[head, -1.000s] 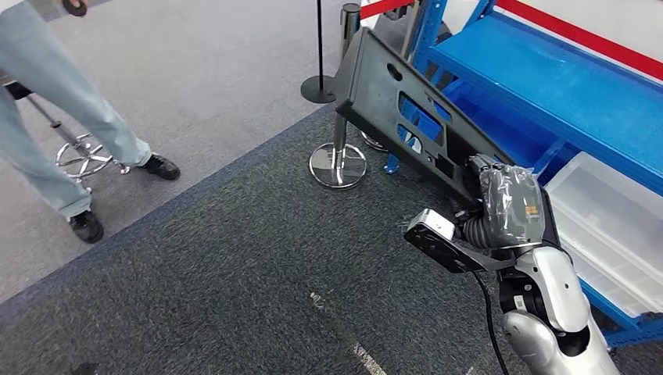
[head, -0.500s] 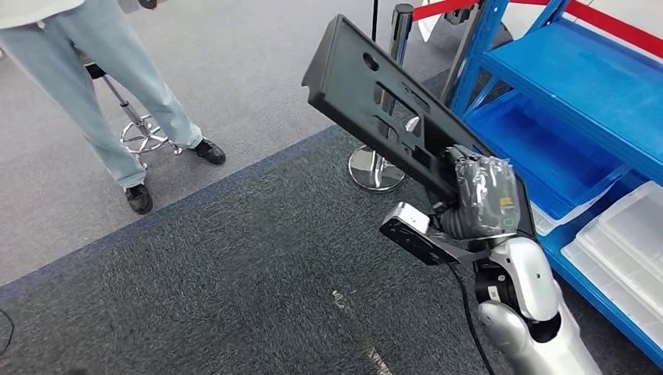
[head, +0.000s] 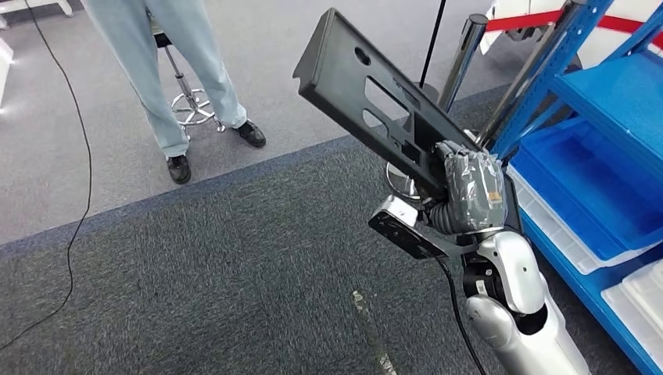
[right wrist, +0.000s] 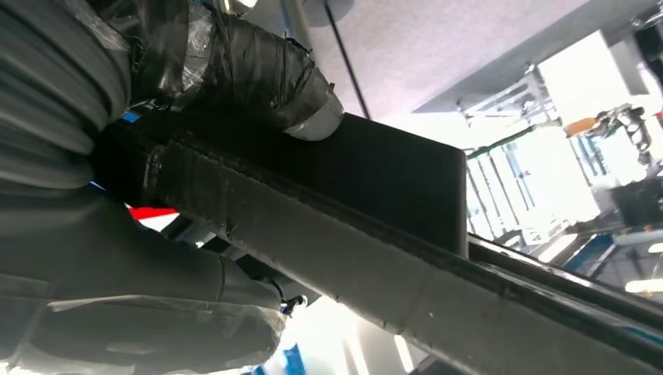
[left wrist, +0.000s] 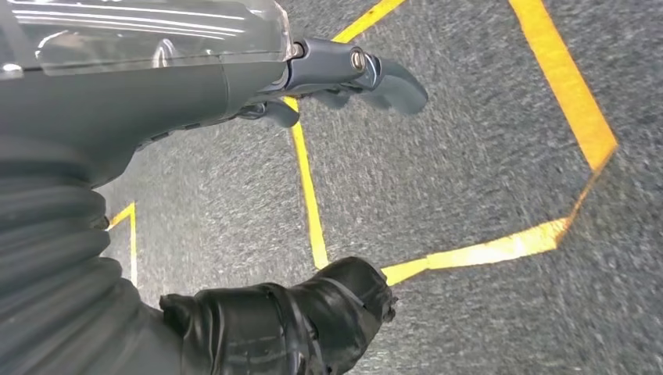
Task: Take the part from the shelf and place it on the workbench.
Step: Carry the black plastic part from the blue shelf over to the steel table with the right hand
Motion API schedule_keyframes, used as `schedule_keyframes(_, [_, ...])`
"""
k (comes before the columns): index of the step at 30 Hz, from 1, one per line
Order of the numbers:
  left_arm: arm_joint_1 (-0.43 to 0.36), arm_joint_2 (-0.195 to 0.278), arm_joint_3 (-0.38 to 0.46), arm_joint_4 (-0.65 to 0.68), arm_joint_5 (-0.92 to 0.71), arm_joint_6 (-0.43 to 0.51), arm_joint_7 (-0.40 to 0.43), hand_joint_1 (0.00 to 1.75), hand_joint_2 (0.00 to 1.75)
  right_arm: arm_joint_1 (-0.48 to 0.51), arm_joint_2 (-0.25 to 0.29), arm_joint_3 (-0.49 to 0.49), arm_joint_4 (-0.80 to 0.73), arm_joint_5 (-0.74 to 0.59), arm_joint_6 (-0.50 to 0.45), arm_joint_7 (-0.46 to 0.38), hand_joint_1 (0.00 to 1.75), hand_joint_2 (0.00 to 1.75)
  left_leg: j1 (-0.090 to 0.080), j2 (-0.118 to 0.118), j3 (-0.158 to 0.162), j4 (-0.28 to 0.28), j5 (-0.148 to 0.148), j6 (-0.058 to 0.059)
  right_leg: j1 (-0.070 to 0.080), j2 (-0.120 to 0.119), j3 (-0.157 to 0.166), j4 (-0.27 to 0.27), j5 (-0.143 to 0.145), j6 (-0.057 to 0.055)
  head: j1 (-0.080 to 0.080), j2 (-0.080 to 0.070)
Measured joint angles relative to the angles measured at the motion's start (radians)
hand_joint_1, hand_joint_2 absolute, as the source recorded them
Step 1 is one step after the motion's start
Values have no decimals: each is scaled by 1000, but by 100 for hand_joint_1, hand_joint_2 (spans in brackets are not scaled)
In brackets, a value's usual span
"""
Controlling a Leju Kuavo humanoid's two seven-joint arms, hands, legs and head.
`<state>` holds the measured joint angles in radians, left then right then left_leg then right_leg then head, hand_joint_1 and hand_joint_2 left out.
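Note:
The part [head: 367,101] is a long black plastic panel with several cut-outs, held up at a slant over the carpet. My right hand [head: 469,191], wrapped in grey tape, grips its lower end. In the right wrist view the thumb [right wrist: 266,66] presses on the part's dark edge [right wrist: 375,234]. My left hand [left wrist: 313,78] hangs over grey carpet with yellow floor lines, fingers apart and holding nothing.
A blue shelf rack [head: 602,148] with clear trays [head: 641,301] stands to the right. Chrome barrier posts [head: 461,47] rise behind the part. A person's legs [head: 164,70] and a stool base [head: 191,105] are at the upper left. A black cable [head: 78,195] runs across the floor.
The camera has turned left: the shelf slides toward the right edge and the person shifts rightward in the picture. The part stays held in my right hand, raised a little higher.

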<state>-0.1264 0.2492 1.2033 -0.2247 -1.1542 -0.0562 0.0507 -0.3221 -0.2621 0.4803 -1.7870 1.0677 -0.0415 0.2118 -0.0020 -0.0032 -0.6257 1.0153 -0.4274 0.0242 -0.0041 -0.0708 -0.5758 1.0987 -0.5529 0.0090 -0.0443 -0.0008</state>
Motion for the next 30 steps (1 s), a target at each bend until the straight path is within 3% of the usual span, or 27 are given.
schedule_keyframes(2, [-2,-1,0,0,4,-4,-9,0,175,5,0,0,0,5,0,4,175,175,3,-20,1,-3,3,8,-1,53,-58,127,-57,-1,2,0])
schedule_keyframes(3, [-3,-1,0,0,8,-6,-11,0,175,9,0,0,1,6,0,5,175,175,2,-32,0,-1,3,10,-1,64,-85,179,-72,-1,2,0])
schedule_keyframes(4, [-3,-1,0,0,12,-7,-11,0,175,13,0,0,1,7,0,6,175,175,2,-45,0,0,3,10,-1,68,-100,202,-70,-1,2,0])
schedule_keyframes(5, [-2,-1,0,0,15,-8,-9,0,175,16,0,0,1,7,0,7,175,175,3,-59,-1,3,2,9,-1,72,-99,189,-48,-1,2,0])
schedule_keyframes(6, [-2,-1,0,0,19,-8,-7,0,175,18,0,0,1,7,0,7,175,175,3,-73,-1,6,1,7,-3,78,-80,139,-11,-2,2,0])
schedule_keyframes(8, [-1,-2,0,0,25,-8,0,0,175,18,0,0,1,7,-1,7,175,175,4,-101,-5,16,-3,0,-8,120,-29,20,50,-5,1,0])
schedule_keyframes(10, [-3,-2,0,0,31,-7,7,0,175,18,-1,0,-1,8,-4,6,175,175,8,-125,-19,27,-2,-10,-12,159,-4,-39,60,-6,-2,0])
schedule_keyframes(11, [-2,-2,0,0,32,-7,9,0,175,20,-1,0,-2,8,-5,7,175,175,11,-138,-26,28,2,-16,-12,162,-3,-45,59,-6,-3,0])
schedule_keyframes(12, [1,0,0,0,31,-8,11,0,175,23,-3,0,-5,9,-6,8,175,175,15,-150,-31,28,5,-22,-12,150,1,-51,59,-8,-2,0])
schedule_keyframes(13, [5,-1,0,1,29,-10,11,0,175,31,-6,-1,-10,10,-6,10,175,175,15,-142,-35,30,4,-28,-12,136,5,-56,62,-12,-3,0])
schedule_keyframes(15, [9,-2,0,2,24,-13,12,0,175,52,-18,-7,-28,8,-6,15,175,175,11,-84,-59,79,-24,-40,-15,105,16,-67,65,-20,-10,0])
schedule_keyframes(16, [7,-4,0,3,24,-15,13,0,175,63,-25,-11,-38,6,-6,16,175,175,10,-45,-85,132,-49,-45,-13,89,19,-69,65,-22,-15,0])
schedule_keyframes(17, [5,-5,0,3,23,-17,13,0,175,72,-31,-16,-46,4,-6,16,175,175,13,-22,-115,195,-75,-49,-12,72,21,-70,64,-24,-17,0])
schedule_keyframes(19, [5,-11,0,4,22,-19,13,0,175,85,-42,-24,-57,1,-6,16,175,175,19,-4,-159,279,-95,-54,-11,42,22,-69,61,-26,-18,0])
schedule_keyframes(20, [6,-13,0,4,20,-20,13,0,175,91,-47,-29,-63,-2,-4,16,175,175,22,-1,-155,272,-81,-55,-11,28,23,-69,59,-26,-18,0])
schedule_keyframes(21, [8,-15,0,4,18,-20,11,0,175,98,-53,-34,-70,-6,-2,17,175,175,24,4,-131,227,-53,-55,-11,15,26,-69,57,-24,-18,0])
schedule_keyframes(23, [6,-16,-1,4,13,-17,4,0,175,114,-68,-54,-90,-23,4,17,175,175,18,38,-58,95,-4,-50,-9,-9,33,-70,50,-17,-18,0])
schedule_keyframes(25, [4,-18,-1,5,13,-13,-11,0,175,135,-86,-87,-113,-46,14,13,175,175,6,61,-20,23,8,-37,-5,-32,40,-72,45,-8,-16,0])
schedule_keyframes(27, [8,-19,-1,5,13,-13,-26,0,175,152,-103,-121,-128,-64,25,5,175,175,-1,44,-21,17,8,-23,-3,-52,45,-77,42,3,-14,0])
schedule_keyframes(28, [12,-19,-1,5,13,-13,-31,0,175,157,-110,-133,-134,-68,30,1,175,175,1,34,-20,12,9,-16,-5,-50,47,-75,38,9,-14,0])
schedule_keyframes(30, [14,-20,-1,5,14,-14,-34,0,175,162,-121,-149,-144,-71,37,-8,175,175,3,14,-14,1,15,-1,-8,-5,30,-32,5,15,-13,0])
